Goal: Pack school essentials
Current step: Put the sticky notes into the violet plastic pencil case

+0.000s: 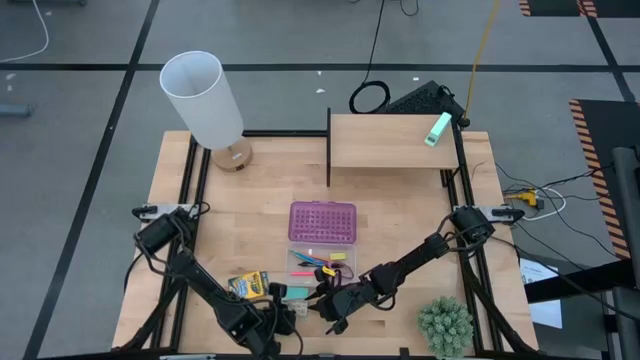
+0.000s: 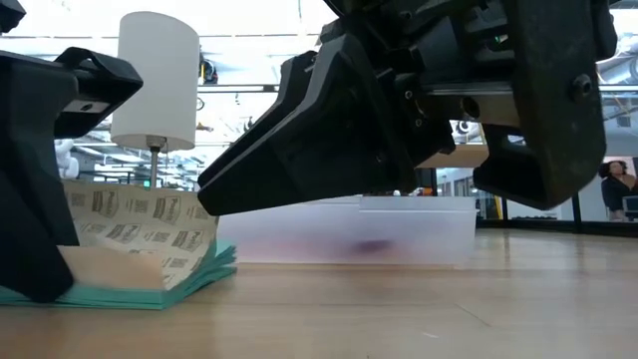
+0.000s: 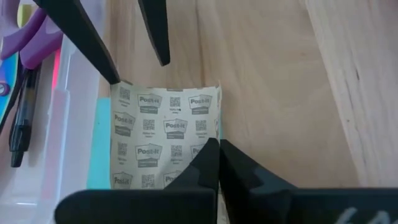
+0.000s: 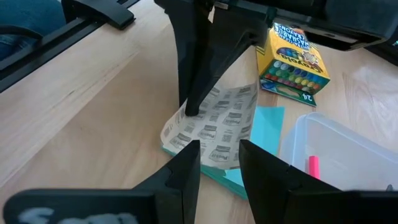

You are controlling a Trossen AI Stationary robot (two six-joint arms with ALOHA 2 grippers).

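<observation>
The table (image 1: 400, 215) is pale wood. A white lamp (image 1: 205, 100) stands at its far left corner and a wooden shelf (image 1: 385, 140) at the far right. A green plant (image 1: 445, 325) sits at the near right corner.

Both my arms reach in to the near middle of the table. My left claw (image 3: 217, 163) is down at the pack (image 3: 165, 140), its fingers pressed together on the pack's near edge. My right claw (image 4: 219, 165) hangs just beside it with its fingers spread, gripping nothing and pointing at the same pack.

In the middle lies the purple studded lid (image 1: 322, 222), and touching its near side is the clear tray (image 1: 345, 262). The crayons (image 4: 293, 59) lie flat on the wood to the left of the tray, near the pack but apart from it.

The pack is outside the tray, just beside its wall. It is a teal pad under a pale printed wrapper, and that wrapper is tilted up on the side away from my left claw.

Inside the tray I see purple scissors (image 3: 31, 37), a dark pen (image 3: 22, 124) and a pink pen (image 4: 313, 167).
</observation>
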